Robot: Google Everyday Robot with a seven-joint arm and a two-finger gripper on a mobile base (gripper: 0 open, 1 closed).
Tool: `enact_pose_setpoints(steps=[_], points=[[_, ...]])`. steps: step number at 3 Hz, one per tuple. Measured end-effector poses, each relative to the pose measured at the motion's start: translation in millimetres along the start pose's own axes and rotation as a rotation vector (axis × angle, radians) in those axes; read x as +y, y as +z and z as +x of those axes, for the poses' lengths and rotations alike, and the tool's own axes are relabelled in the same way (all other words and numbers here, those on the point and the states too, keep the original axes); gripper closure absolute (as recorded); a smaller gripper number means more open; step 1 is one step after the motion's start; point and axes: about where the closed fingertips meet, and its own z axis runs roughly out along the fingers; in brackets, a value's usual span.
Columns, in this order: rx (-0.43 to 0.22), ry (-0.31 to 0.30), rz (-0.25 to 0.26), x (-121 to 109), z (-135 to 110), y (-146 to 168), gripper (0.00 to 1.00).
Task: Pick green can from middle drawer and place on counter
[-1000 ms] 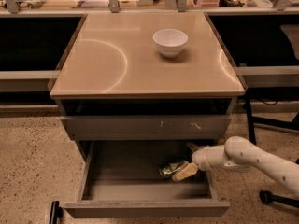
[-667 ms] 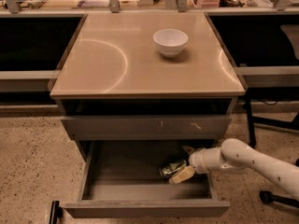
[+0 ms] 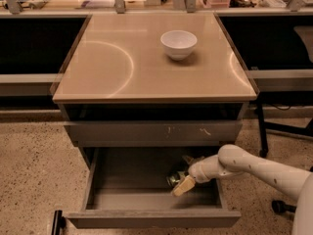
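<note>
The counter (image 3: 112, 67) fills the top of the cabinet, glossy and tan. It carries nothing of the task yet, only a white bowl (image 3: 178, 44) sitting toward its one o'clock corner.

Below it the scratched drawer front (image 3: 151, 131) is shut, and under that the middle drawer (image 3: 151, 218) is pulled well out, its grey floor showing.

The pale arm (image 3: 259, 168) reaches in from four o'clock. Over the last second it has slid a little further toward nine o'clock and dipped lower into the drawer, so the wrist now hangs past the drawer's right wall.

That carries the gripper (image 3: 183, 179) down onto the floor at about four o'clock of the drawer, right on the can. It is still open and has not closed on anything.

The green can (image 3: 173, 179) lies on its side in the same spot as a second ago, touching the gripper on its nine o'clock side, with a silver end catching the light.

To my eye the arm has been settling in for the grasp and no lift has started. The can is in the drawer, and the whole carry up to the counter at twelve o'clock is ahead.
</note>
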Motion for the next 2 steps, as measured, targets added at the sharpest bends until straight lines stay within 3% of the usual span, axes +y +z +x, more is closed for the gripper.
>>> enact_pose_setpoints(steps=[2], points=[[0.086,-0.056,-0.005,-8,18,21,0.0]])
